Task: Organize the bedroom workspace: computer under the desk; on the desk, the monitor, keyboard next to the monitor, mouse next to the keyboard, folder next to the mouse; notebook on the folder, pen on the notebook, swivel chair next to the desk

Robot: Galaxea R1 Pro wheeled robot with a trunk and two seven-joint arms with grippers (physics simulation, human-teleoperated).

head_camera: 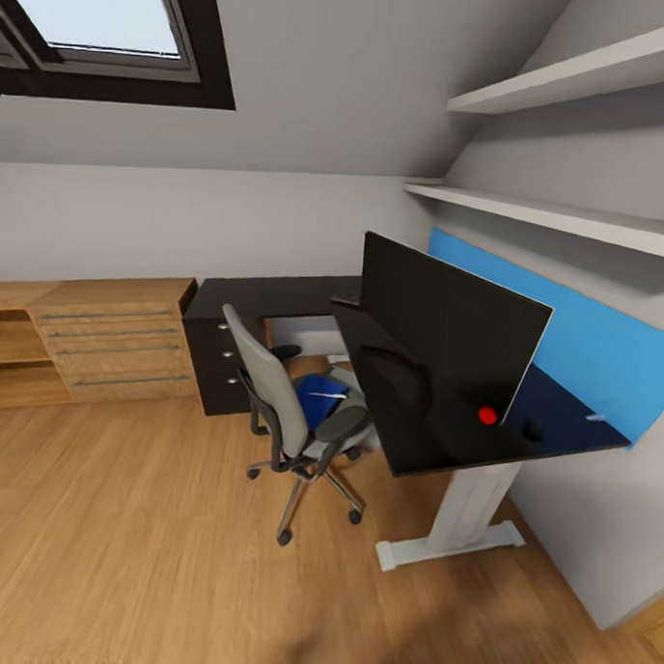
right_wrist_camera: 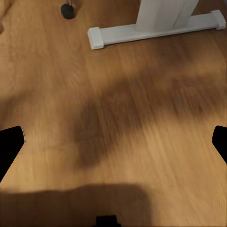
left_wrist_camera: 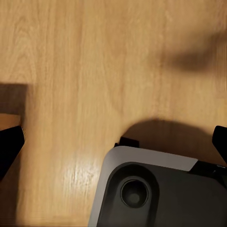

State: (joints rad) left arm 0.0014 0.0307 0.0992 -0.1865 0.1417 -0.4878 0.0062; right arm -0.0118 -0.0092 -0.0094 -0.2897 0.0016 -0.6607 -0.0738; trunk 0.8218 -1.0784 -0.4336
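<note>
Left gripper (left_wrist_camera: 116, 142): jaws spread wide, the dark fingertips (left_wrist_camera: 10, 142) at the two edges of the left wrist view, nothing between them but wooden floor (left_wrist_camera: 94, 61); a grey and black part of the robot's base (left_wrist_camera: 156, 189) sits below the gap.
Right gripper (right_wrist_camera: 116, 142): jaws spread apart as well, empty, with bare floor between the tips.
Desk leg (right_wrist_camera: 156, 21): the white foot lies well ahead of the right jaws, with a chair castor (right_wrist_camera: 67, 9) to one side of it.
Desk (head_camera: 434, 423): black-topped, L-shaped, against a blue back panel (head_camera: 602, 353), far from both jaws.
Monitor (head_camera: 448, 323): upright on the desk, red dot at its lower corner.
Mouse (head_camera: 532, 430): a small dark lump on the desk behind the monitor (hard to make out).
Keyboard (head_camera: 347, 298): a flat dark item on the desk past the monitor's far end, mostly hidden.
Swivel chair (head_camera: 294, 417): grey, drawn in at the inner corner of the desk.
Folder (head_camera: 319, 397): blue, lying on the chair seat.
Pen (head_camera: 325, 395): a thin white stick on top of the blue items.
Wooden cabinet (head_camera: 114, 340): low, with long handles, beside the desk's black drawer unit (head_camera: 213, 365).
</note>
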